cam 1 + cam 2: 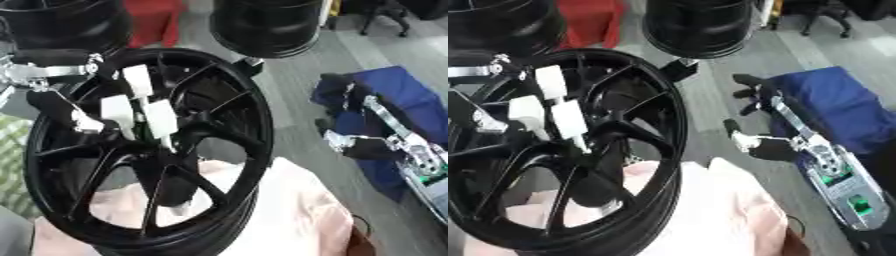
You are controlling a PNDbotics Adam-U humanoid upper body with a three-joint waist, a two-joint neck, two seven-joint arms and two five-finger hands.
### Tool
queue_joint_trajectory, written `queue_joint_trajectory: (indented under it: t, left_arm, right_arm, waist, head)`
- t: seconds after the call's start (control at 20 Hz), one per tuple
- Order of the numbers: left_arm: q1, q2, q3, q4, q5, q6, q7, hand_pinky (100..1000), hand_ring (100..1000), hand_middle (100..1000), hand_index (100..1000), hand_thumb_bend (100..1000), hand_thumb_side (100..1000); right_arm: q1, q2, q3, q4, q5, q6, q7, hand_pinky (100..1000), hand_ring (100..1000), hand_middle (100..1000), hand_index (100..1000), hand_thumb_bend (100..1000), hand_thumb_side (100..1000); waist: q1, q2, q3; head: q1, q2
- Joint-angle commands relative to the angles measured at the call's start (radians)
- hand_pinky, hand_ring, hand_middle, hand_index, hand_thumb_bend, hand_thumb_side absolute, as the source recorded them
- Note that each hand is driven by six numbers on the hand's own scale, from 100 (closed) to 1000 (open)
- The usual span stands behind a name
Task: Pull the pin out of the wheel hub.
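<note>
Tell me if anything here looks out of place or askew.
The black wheel lies flat on a pink cloth. The left hand reaches in at its hub; the right hand hangs idle, apart from it. No damage or spill shows.

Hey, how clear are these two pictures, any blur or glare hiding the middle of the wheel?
Left eye view: soft throughout; the left hand is beside the centre of the black wheel, where white-headed pins show. Right eye view: equally soft; faint sheen on the rim, no strong glare; right hand idle and blurred.
</note>
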Motion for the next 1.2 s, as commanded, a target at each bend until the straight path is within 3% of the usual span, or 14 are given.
queue_joint_trajectory:
  t: [0.05, 0.2, 0.5, 0.75, 1.2]
  left_arm:
    - [-0.014, 0.018, 0.007, -0.015, -0.008, -0.168, -0.149, 661, 499, 467, 697, 222, 343]
    - [-0.015, 0.019, 0.011, -0.014, -0.012, -0.161, -0.120, 623, 460, 424, 655, 100, 305]
    - [-0.016, 0.019, 0.013, -0.015, -0.026, -0.141, -0.062, 526, 358, 342, 579, 100, 268]
    - [-0.018, 0.021, 0.016, -0.018, -0.037, -0.139, -0.043, 431, 267, 329, 567, 100, 269]
    - [-0.031, 0.028, 0.024, -0.043, -0.033, -0.136, -0.032, 413, 251, 303, 549, 100, 276]
  right_arm:
    - [-0.011, -0.028, -0.007, -0.007, -0.007, 0.000, 0.001, 675, 859, 959, 962, 212, 255]
    - [-0.011, -0.028, -0.008, -0.007, -0.007, 0.000, 0.001, 675, 859, 959, 962, 211, 255]
    - [-0.011, -0.028, -0.008, -0.007, -0.007, -0.001, 0.002, 675, 859, 959, 962, 212, 256]
    - [-0.011, -0.028, -0.008, -0.006, -0.008, -0.001, 0.001, 675, 859, 959, 962, 212, 256]
    - [-0.010, -0.029, -0.008, -0.005, -0.007, -0.001, 0.002, 676, 859, 959, 962, 213, 257]
  waist:
    - [-0.002, -0.019, 0.000]
    - [-0.002, -0.019, 0.000]
    - [-0.003, -0.019, 0.001]
    - [-0.003, -0.018, 0.000]
    - [-0.001, -0.021, 0.002]
  head:
    - [0.000, 0.000]
    - [0.000, 0.000]
    - [0.001, 0.001]
    - [0.002, 0.002]
    - [0.000, 0.000]
